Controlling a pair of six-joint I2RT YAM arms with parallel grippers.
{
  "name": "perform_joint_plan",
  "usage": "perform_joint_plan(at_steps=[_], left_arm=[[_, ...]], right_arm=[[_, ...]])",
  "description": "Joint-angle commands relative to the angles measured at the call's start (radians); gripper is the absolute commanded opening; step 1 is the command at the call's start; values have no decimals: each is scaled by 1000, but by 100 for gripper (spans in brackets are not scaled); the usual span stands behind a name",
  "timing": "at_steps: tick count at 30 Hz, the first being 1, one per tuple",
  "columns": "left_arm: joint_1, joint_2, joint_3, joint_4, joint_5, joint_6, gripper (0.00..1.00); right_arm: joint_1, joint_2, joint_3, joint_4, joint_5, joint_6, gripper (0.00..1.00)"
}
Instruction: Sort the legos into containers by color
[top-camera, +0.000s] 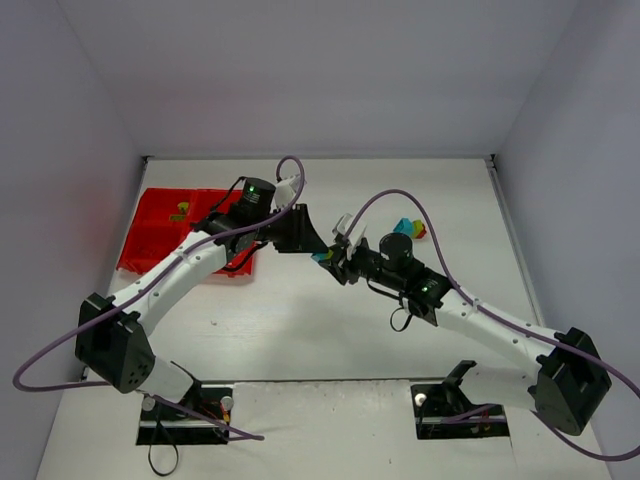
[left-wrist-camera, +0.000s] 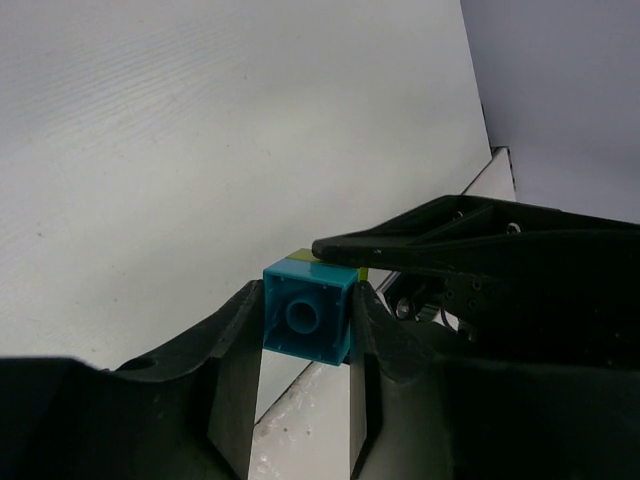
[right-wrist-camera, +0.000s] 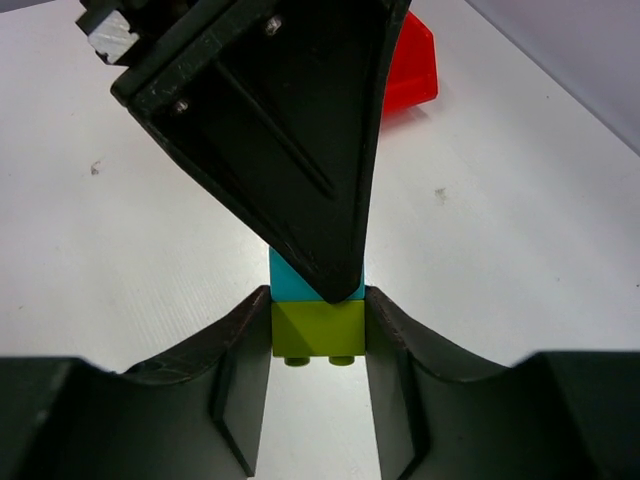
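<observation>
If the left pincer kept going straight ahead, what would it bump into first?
Probably the right pincer: it faces the left pincer closely, holding the lime brick joined to the teal brick the left one grips.

Surface: you have a white table (top-camera: 300, 330), walled on three sides | far left: red tray (top-camera: 150, 240) sits flat on it, near the left wall | right of centre, toward the back: small heap of loose bricks (top-camera: 408, 229) in mixed colours, well apart from the tray | near edge: left arm base (top-camera: 185, 412) and right arm base (top-camera: 460, 412) bolted down.
</observation>
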Motion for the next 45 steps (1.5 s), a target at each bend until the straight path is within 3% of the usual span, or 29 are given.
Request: perform_joint_plan(at_steps=[1,4,8,23,39,45], left_arm=[[-11,-44,13,75,58,-28,0],[-11,-52,10,72,58,-28,0],[-10,-58,13,71,59,-30,0],[-8,-49,60,-58,-57,75,0],[-8,-55,76,-61,-45,70,0],[-8,-53,72,-57,-40,67,0]], right_arm=[[6,-16,14,77,24,-2,39],[6,-16,9,77,28,-2,50],[6,-14,3,78,27,2,54],[6,-10,5,52,16,-6,46],[6,29,0,70,10,9,47],[6,36,-6,90,10,14,41]])
